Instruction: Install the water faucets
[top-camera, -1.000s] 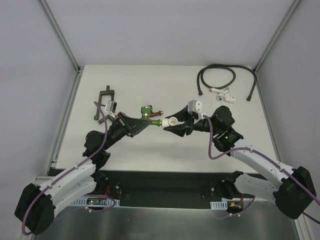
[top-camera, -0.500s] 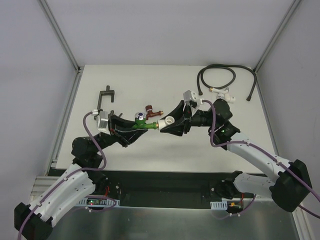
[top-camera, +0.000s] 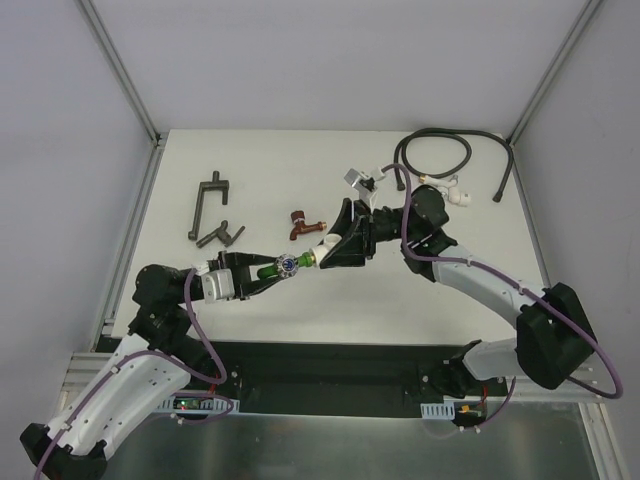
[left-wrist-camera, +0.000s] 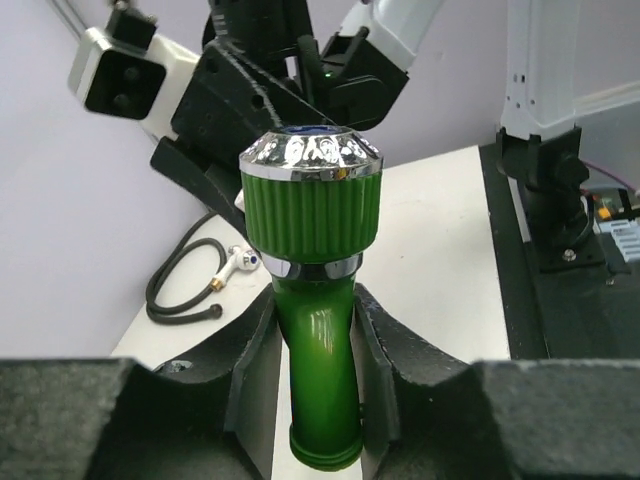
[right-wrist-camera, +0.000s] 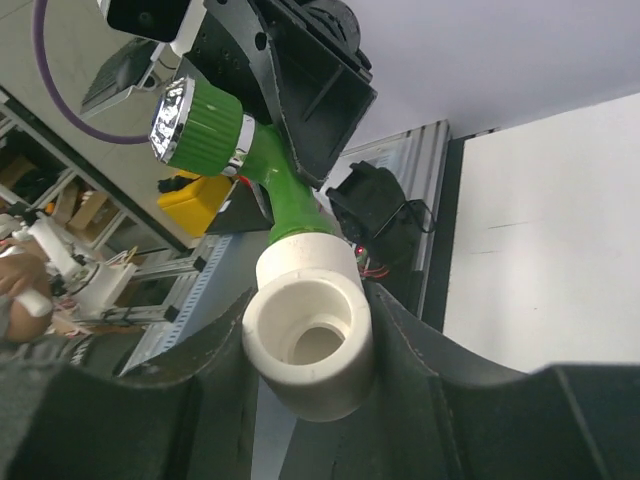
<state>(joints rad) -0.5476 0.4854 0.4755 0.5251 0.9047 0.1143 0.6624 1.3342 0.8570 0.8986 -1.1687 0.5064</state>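
Note:
My left gripper (top-camera: 268, 271) is shut on the bright green faucet (top-camera: 285, 265), its spout clamped between the fingers in the left wrist view (left-wrist-camera: 320, 390). My right gripper (top-camera: 322, 254) is shut on the white elbow fitting (top-camera: 318, 255), seen large in the right wrist view (right-wrist-camera: 310, 340). The green faucet (right-wrist-camera: 235, 150) has its end inside the elbow, and the two grippers meet nose to nose above the table centre. The dark red faucet (top-camera: 302, 222) lies loose on the table just behind them.
A black hose (top-camera: 432, 155) and a separate white faucet lie at the back right. A dark metal bracket piece (top-camera: 210, 215) lies at the back left. Metal frame rails run along the table's left and right edges.
Both grippers turned and shifted toward the near left, keeping the green faucet and elbow joined. The faucet rotated so its chrome knob faces up. The left arm pulled back and the right arm reached further left.

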